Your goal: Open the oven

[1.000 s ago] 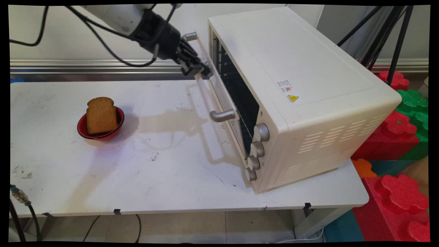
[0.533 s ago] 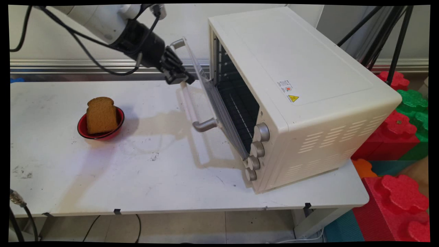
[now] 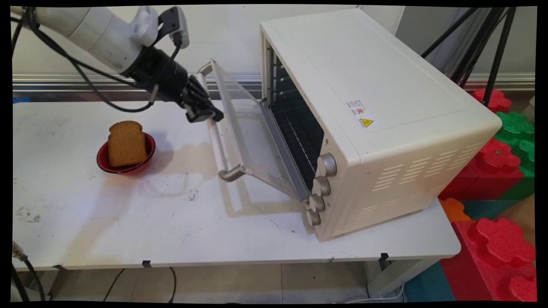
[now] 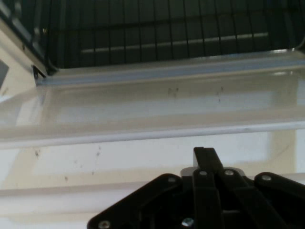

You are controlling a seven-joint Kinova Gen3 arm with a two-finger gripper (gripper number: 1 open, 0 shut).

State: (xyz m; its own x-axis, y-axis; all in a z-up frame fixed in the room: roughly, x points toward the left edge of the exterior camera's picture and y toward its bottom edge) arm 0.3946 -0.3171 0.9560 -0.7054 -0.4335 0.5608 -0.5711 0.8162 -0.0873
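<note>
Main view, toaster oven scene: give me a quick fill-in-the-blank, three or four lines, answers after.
1. The black two-finger end effector is shut on the white bar handle of the oven's glass ____.
2. The brown slice of bread stands in a small ____ bowl.
3. The cream toaster oven has ____ round silver knobs down its front.
4. The bowl sits on the white table, to the picture's ____ of the oven.

Missing words: door; red; four; left

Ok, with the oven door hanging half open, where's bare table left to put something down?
Bare table runs along the near edge, in front of the red bowl with its toast and left of the oven's knobs. It is crowded between bowl and oven door, where the gripper is at the door handle.
</note>
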